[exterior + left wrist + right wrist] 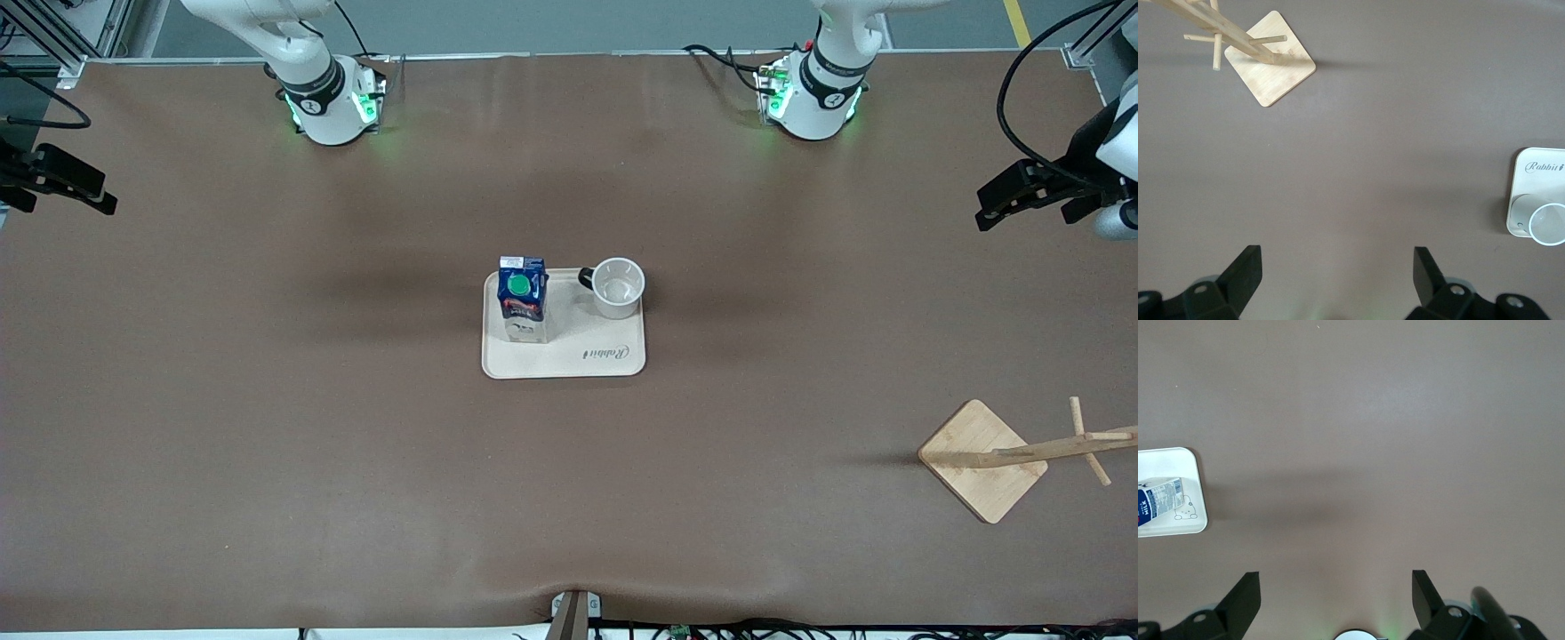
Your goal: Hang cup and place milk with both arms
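The cup (619, 286), a white mug with a black handle, stands upright on a cream tray (587, 360) at the table's middle. The milk (522, 298), a dark-blue carton with a green cap, stands on the same tray beside the cup, toward the right arm's end. My left gripper (1336, 267) is open and empty, high over bare table near its base; the cup (1546, 223) shows at the edge of its view. My right gripper (1335, 587) is open and empty, high over bare table near its base; its view shows the milk (1158, 501).
A wooden cup rack (982, 458) with pegs stands nearer the front camera at the left arm's end, and also shows in the left wrist view (1271, 60). Black devices (1040, 191) (53, 178) hang at both table ends. Brown mat surrounds the tray.
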